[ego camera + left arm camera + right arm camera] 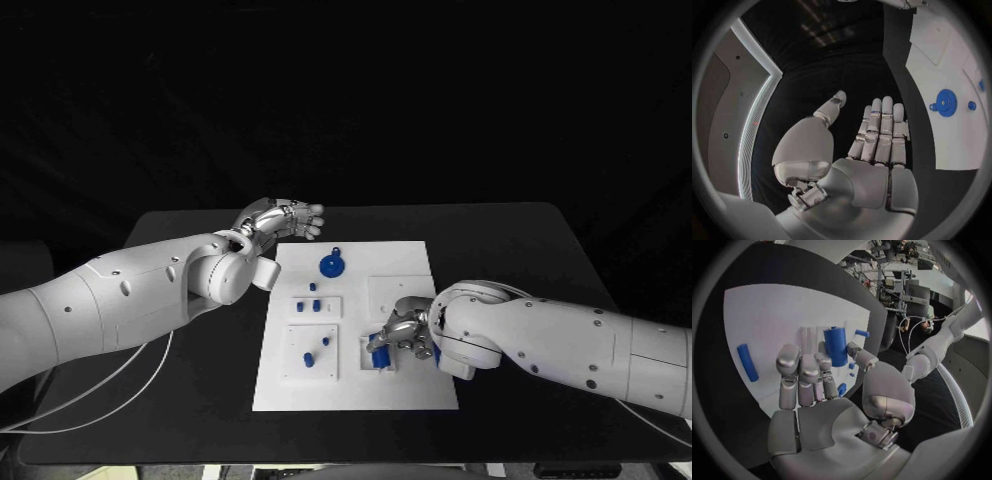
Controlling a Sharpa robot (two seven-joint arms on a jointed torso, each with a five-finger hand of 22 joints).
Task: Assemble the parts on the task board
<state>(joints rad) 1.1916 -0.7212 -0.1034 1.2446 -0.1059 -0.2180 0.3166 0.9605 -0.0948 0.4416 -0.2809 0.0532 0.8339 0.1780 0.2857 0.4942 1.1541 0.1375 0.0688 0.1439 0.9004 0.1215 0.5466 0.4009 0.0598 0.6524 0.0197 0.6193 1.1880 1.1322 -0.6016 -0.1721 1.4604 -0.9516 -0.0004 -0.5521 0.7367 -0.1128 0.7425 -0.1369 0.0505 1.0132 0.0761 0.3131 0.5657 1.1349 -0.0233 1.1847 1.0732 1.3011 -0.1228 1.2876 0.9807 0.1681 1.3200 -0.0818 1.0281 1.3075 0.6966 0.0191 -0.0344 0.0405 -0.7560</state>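
The white task board [361, 390] lies mid-table. At its far end lies a blue gear [332, 265], which also appears as the blue gear [946, 102] in the left wrist view. Several small blue pegs [312, 305] sit in the board's left-hand plates. My right hand [407, 335] is over the board's right side, thumb and fingertips pinching a blue cylinder [836, 346] that lies on its side; in the head view this cylinder [381, 356] shows under the fingers. My left hand [283, 219] hovers beyond the board's far left corner, fingers stretched out, holding nothing.
A loose blue peg [747, 362] lies on the white board [773, 315] beside my right hand [811, 385]. The black table [505, 240] surrounds the board. White cables [101, 390] trail along the table's left side under my left arm.
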